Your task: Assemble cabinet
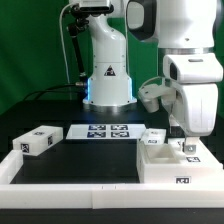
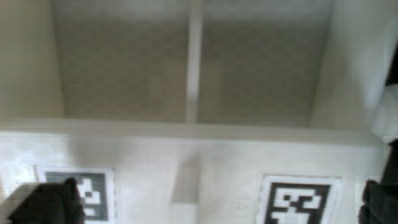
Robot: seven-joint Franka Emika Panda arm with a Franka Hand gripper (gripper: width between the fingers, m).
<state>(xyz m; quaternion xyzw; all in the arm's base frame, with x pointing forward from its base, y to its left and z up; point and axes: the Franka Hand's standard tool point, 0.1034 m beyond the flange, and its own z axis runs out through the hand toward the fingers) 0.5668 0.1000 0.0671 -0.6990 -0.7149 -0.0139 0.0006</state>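
Observation:
The cabinet body, a large white box with tags, stands at the exterior view's right near the front. My gripper hangs straight over its top, very close to it. In the wrist view the body fills the frame: two open compartments split by a thin divider, and a flat face with two tags. My gripper is open and holds nothing; its dark fingertips show at both edges, wide apart. A white block with tags lies at the exterior view's left. A smaller white piece sits just behind the body.
The marker board lies flat at the table's middle back, in front of the robot base. A low white rim runs along the front of the black table.

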